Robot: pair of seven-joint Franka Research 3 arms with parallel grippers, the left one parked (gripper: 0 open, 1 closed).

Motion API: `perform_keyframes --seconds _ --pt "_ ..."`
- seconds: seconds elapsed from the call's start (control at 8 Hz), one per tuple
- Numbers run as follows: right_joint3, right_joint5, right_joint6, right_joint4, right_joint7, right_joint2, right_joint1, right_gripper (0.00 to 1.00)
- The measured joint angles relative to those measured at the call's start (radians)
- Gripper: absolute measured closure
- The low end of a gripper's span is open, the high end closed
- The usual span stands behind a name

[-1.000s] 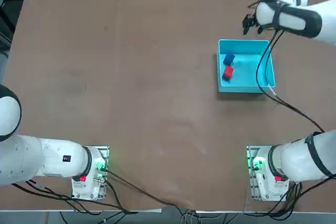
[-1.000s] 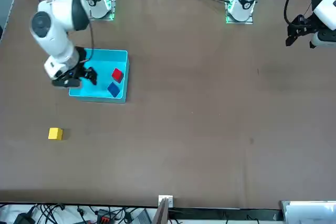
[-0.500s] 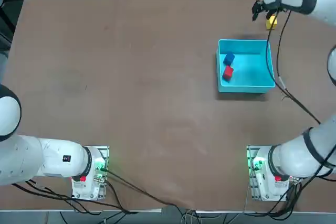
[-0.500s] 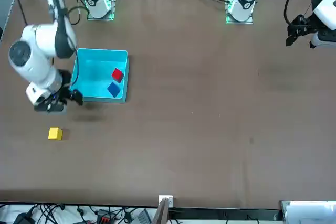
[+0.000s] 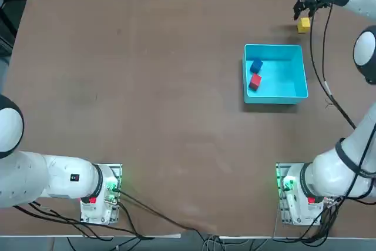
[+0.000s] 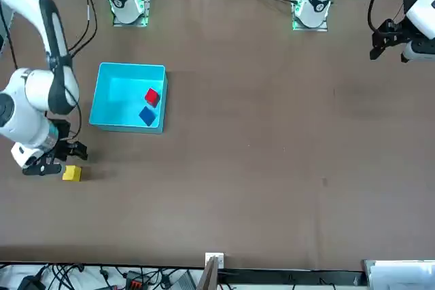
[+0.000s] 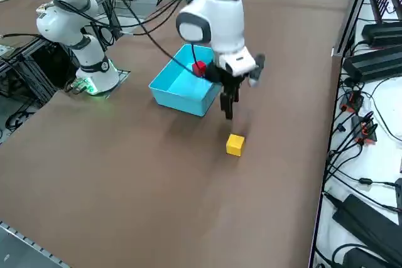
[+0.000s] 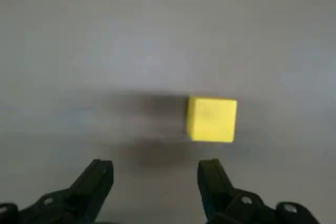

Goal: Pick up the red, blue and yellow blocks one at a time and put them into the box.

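I've got the right gripper [image 8: 156, 182] hanging open just beside the yellow block [image 8: 211, 119] near the bench's far right corner; red block [image 5: 254, 82] and blue block [image 5: 256, 66] sit in the box [image 5: 292, 74].

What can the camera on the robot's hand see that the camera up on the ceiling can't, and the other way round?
Only the right wrist view shows the right gripper's two fingers spread open, with nothing between them, and the yellow block lying just ahead of them.

Only the top view shows the box with the red block and the blue block inside it, plus the whole table.

Both show the yellow block resting on the table outside the box, with the right gripper close beside it and not holding it.
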Motion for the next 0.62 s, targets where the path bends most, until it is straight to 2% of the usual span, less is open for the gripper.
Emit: perform_keyframes --seconds 0.25,0.62 --pt "0.000 0.000 0.009 0.063 -0.039 0.072 -0.025 0.02" --pt "0.001 0.000 0.049 0.105 -0.046 0.121 -0.032 0.02"
